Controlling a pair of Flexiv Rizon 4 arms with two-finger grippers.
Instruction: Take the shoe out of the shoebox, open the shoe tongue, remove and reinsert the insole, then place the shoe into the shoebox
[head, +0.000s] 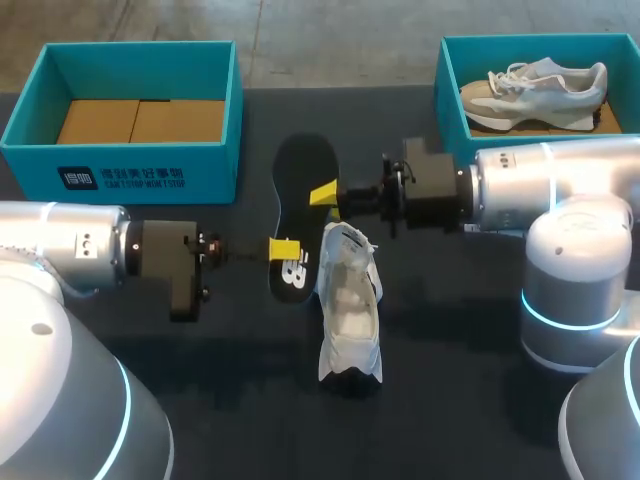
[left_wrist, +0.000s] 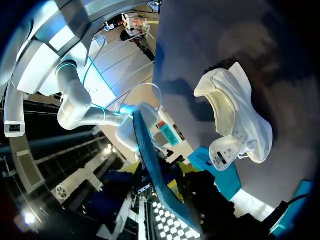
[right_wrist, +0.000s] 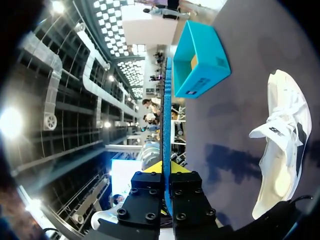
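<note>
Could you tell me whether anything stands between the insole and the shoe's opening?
Nothing visible does: the insole is held in the air well above the shoe, whose tongue is folded out, leaving the opening uncovered.

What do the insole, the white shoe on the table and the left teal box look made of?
Insole: likely foam, matte black on top, blue underneath, thin and slightly bowed. Shoe: probably mesh and synthetic leather, matte white, its tongue folded back limply. Box: looks like cardboard, matte teal outside and inside, with a brown bottom.
</note>
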